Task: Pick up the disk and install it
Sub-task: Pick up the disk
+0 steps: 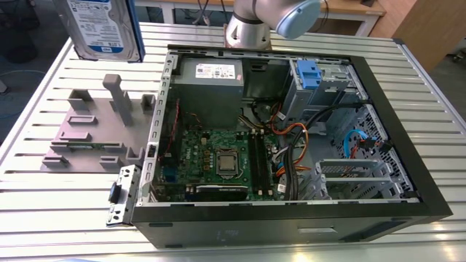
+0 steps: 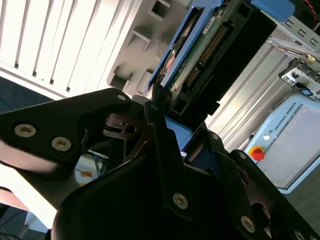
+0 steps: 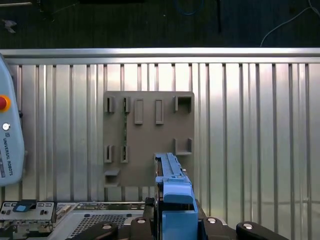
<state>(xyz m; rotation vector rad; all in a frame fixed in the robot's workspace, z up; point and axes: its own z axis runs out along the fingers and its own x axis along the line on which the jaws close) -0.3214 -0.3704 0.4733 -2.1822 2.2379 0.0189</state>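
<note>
Disk (image 1: 102, 27): bracketed hard drive, was held aloft above the grey stand (image 1: 95, 131), apart from the open computer case (image 1: 291, 232). Jaws were clamped on its blue bracket end. Likely stiff, weighty, shock-sensitive; best gripped by bracket edges.

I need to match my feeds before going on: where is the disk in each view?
Exterior view: the disk hangs high at the exterior view's left, over the grey stand.
First wrist view: the disk edge-on, in front of the grey stand.
Second wrist view: the disk edge-on, the grey stand behind it.
Shared landmark: the grey stand.
</note>
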